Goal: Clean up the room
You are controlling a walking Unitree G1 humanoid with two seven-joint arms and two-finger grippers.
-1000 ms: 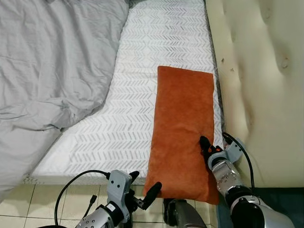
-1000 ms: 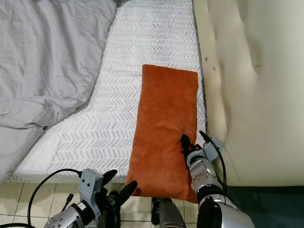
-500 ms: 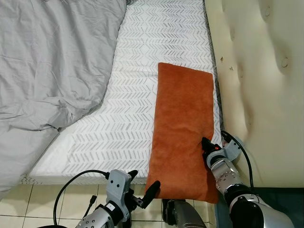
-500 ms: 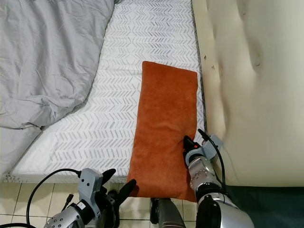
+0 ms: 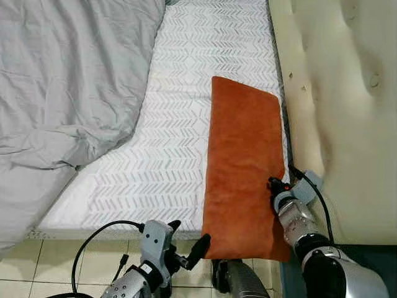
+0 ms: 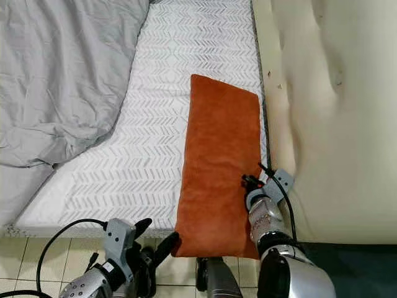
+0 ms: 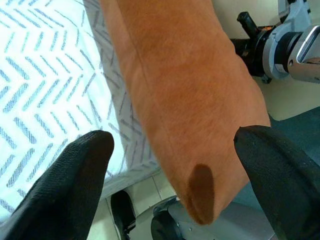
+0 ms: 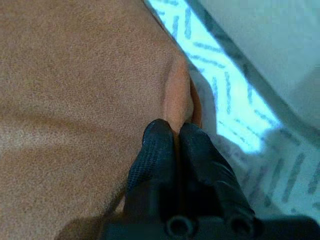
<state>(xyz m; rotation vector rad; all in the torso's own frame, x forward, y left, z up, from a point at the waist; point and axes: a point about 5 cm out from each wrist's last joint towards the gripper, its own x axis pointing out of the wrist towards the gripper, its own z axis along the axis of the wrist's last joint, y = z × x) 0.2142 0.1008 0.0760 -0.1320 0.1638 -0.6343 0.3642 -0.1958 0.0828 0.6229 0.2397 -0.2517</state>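
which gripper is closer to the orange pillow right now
Right. The right gripper is shut on a fold at the orange pillow edge by the headboard; the left gripper is open just short of its near corner.

Orange pillow [image 5: 245,167] flat on the bed, along its right side.
Long, rectangular and rust-orange with a soft, suede-like nap, it lies lengthwise on the white chevron sheet beside the cream headboard, its near end overhanging the mattress edge, and a fold of its right edge is pinched up.
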